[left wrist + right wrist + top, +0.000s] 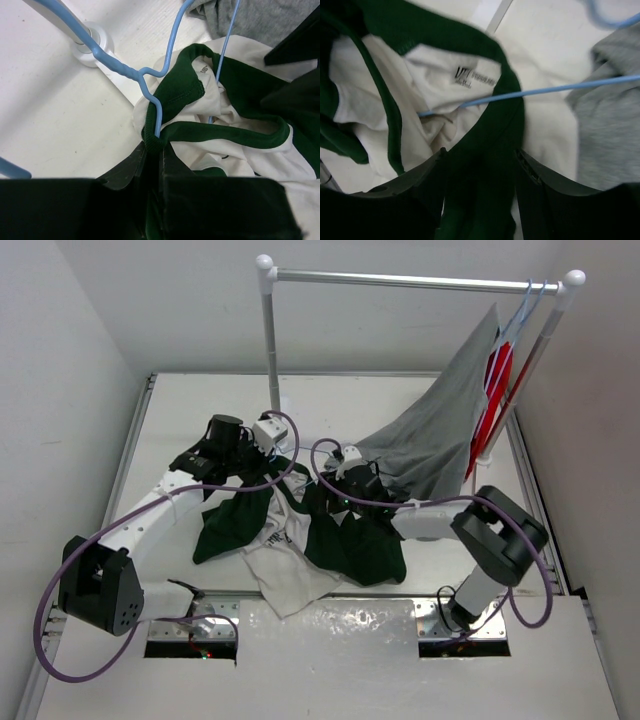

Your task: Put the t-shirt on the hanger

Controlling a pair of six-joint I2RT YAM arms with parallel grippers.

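From where I stand, the t-shirt (300,540) lies bunched in the middle of the desk (180,410), towards the front, between the two arms. The left end effector (152,155) sits at its rear left edge and the right end effector (480,155) at its rear right, only the left one with the collar pinched between its fingers. The hanger (145,75) lies partly inside the neck opening, its hook pointing out towards the foot of the rack post (270,340), which stands behind the t-shirt. A plain shirt (440,430) hangs from the right end of the rail and trails onto the desk behind the right end effector. Another garment (497,390) hangs just to its right.
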